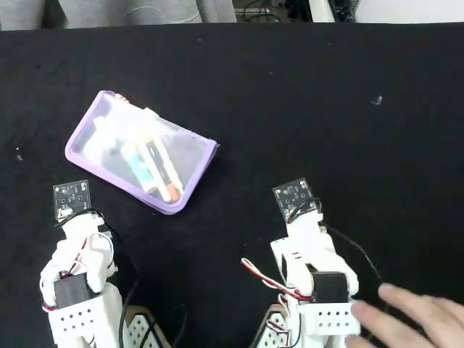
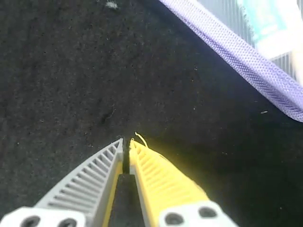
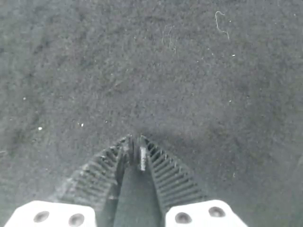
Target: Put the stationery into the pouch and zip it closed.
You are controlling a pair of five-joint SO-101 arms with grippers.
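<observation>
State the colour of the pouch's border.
The pouch border is purple; the left wrist view shows it best.

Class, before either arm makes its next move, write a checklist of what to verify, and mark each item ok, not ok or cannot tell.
1. Stationery inside the pouch: ok.
2. Pouch zipped closed: cannot tell.
3. Left gripper shut and empty: ok.
4. Right gripper shut and empty: ok.
5. Pouch lying flat on the table, apart from both grippers: ok.
</observation>
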